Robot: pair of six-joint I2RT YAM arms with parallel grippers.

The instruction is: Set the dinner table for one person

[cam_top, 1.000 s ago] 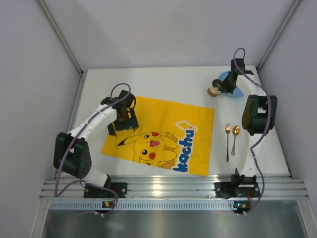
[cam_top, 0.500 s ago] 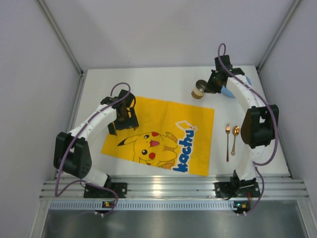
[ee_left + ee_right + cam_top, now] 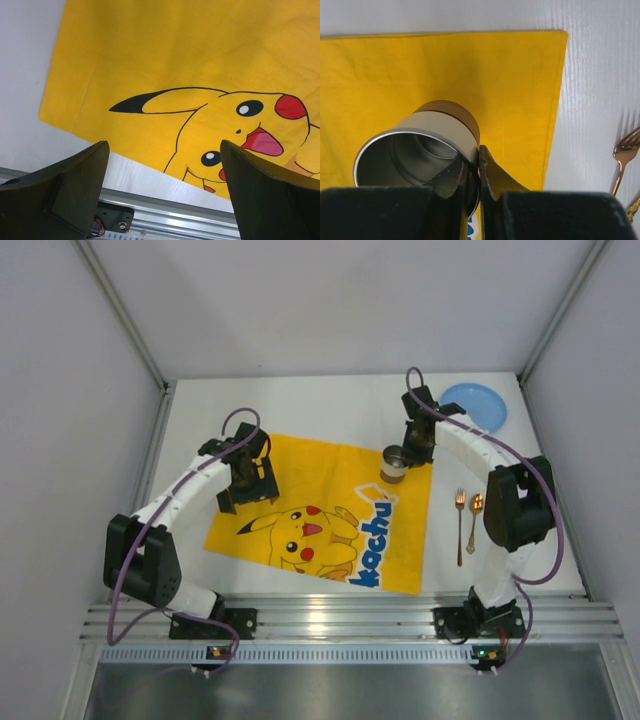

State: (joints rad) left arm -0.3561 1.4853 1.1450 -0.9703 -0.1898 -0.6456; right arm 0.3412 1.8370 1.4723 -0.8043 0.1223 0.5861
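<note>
The white dinner table (image 3: 300, 405) carries a yellow Pikachu cloth (image 3: 320, 515) at its middle. My right gripper (image 3: 410, 448) is shut on the rim of a metal cup (image 3: 396, 464) with a brown base, held over the cloth's far right corner. In the right wrist view, one finger is inside the cup (image 3: 420, 145) and one outside, with the gripper (image 3: 479, 155) pinching the wall. My left gripper (image 3: 248, 485) is open and empty above the cloth's left part; in its wrist view the gripper (image 3: 164, 147) hangs over the cloth (image 3: 175, 60).
A blue plate (image 3: 474, 405) lies at the far right corner. A copper fork (image 3: 460, 525) and spoon (image 3: 473, 520) lie side by side right of the cloth; the fork (image 3: 624, 152) also shows in the right wrist view. The silver rail (image 3: 340, 615) runs along the near edge.
My right gripper has carried the cup left and nearer, from beside the blue plate to over the cloth's far right corner. The plate now shows whole. The left arm has barely moved.
</note>
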